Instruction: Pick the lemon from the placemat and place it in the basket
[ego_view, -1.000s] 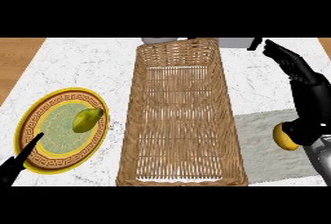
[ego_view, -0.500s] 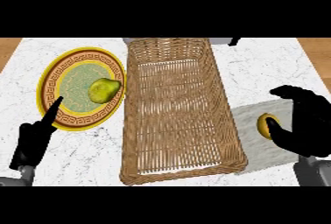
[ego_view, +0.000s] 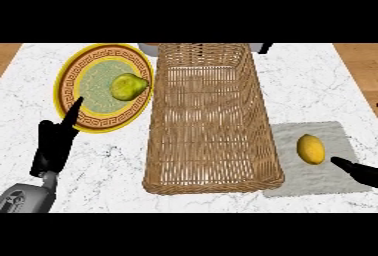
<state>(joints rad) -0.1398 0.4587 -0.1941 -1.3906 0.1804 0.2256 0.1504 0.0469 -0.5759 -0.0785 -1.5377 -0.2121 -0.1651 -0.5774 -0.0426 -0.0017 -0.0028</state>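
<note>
Left of the basket (ego_view: 210, 184), the left hand (ego_view: 53, 147) shows straight, together fingers below a plate (ego_view: 68, 82) bearing a pear (ego_view: 128, 86). Right of the basket, the lemon (ego_view: 311, 149) lies on the placemat (ego_view: 295, 176). The right hand (ego_view: 360, 173) sits just beside the lemon without touching; I cannot tell its pose.

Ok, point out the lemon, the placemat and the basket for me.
lemon (ego_view: 311, 149), head view, middle of its yellow skin.
placemat (ego_view: 328, 137), head view, bare grey cloth beyond the lemon.
basket (ego_view: 214, 187), head view, near wicker rim.
</note>
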